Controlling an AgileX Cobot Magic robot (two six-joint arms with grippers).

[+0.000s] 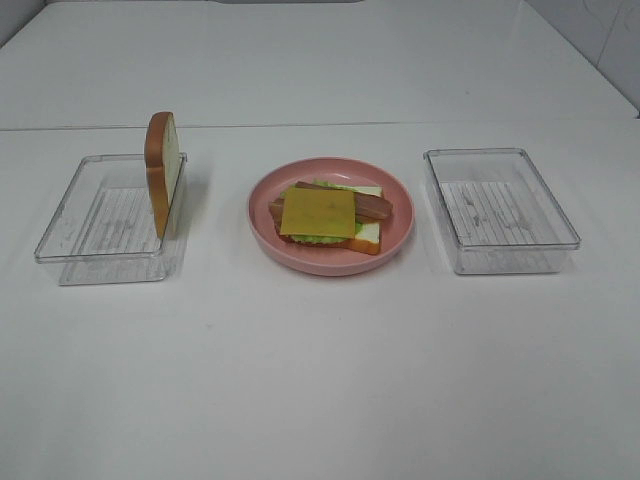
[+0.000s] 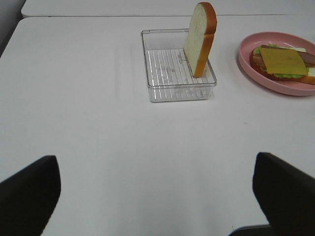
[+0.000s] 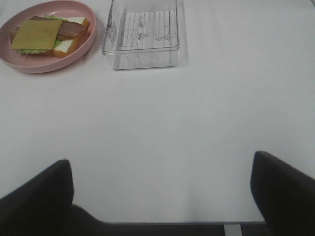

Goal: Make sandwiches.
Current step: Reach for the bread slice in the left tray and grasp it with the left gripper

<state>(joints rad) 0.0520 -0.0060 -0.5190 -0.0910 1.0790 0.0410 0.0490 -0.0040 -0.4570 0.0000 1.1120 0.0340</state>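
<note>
One toy white bread slice with a brown crust (image 1: 163,170) stands on edge in the clear plastic tray on the left (image 1: 105,222), leaning against its near-plate wall, apparently so that it can be gripped from above. On the round pink plate (image 1: 330,215) at the middle of the white desk (image 1: 320,380) lies the half-built sandwich (image 1: 330,217): bread, green lettuce, bacon strips and a square yellow cheese slice on top (only a top slice seems missing). A second clear tray (image 1: 500,210) sits on the right, holding nothing visible. The left claw (image 2: 155,189) and right claw (image 3: 160,189) hang well back over bare desk, jaws spread wide and gripping nothing.
</note>
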